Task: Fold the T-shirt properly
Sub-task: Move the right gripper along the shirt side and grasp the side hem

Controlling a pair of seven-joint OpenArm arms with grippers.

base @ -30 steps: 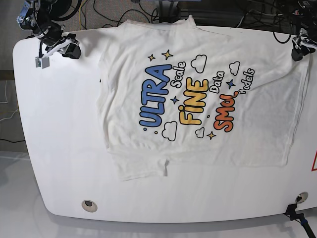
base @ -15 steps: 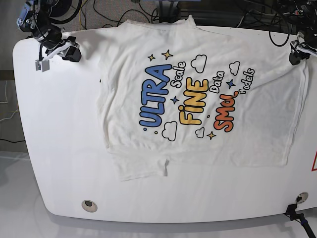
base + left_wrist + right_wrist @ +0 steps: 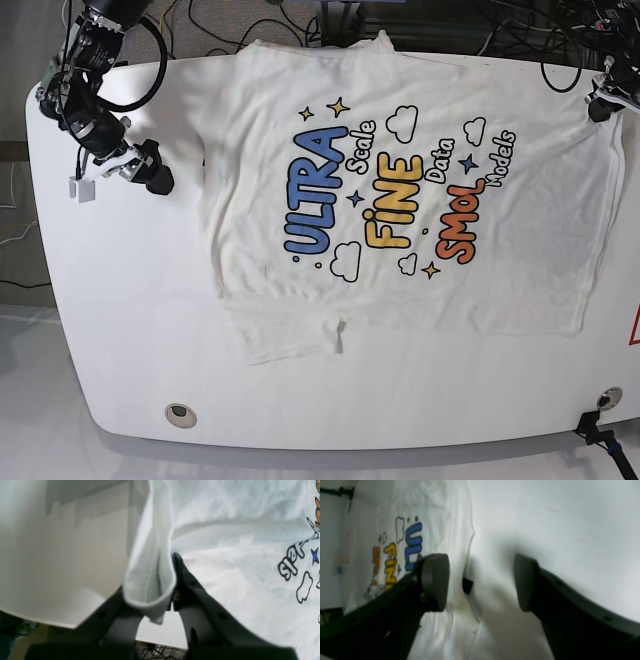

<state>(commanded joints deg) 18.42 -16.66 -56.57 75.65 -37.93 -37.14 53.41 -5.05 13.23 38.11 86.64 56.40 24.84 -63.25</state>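
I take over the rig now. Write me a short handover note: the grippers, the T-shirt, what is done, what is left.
Left gripper: shut on a corner of the T-shirt, at the table's far edge.
Right gripper: open, empty, above bare table just beside the shirt's other side.
T-shirt: spread flat, print side up.
Done: one corner gripped; no fold made yet.
Left: grip the other side, then make all the folds.

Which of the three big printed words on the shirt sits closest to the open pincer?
The blue "ULTRA". It lies on the side of the T-shirt facing the open right pincer; yellow "FINE" and orange "SMOL" lie farther off.
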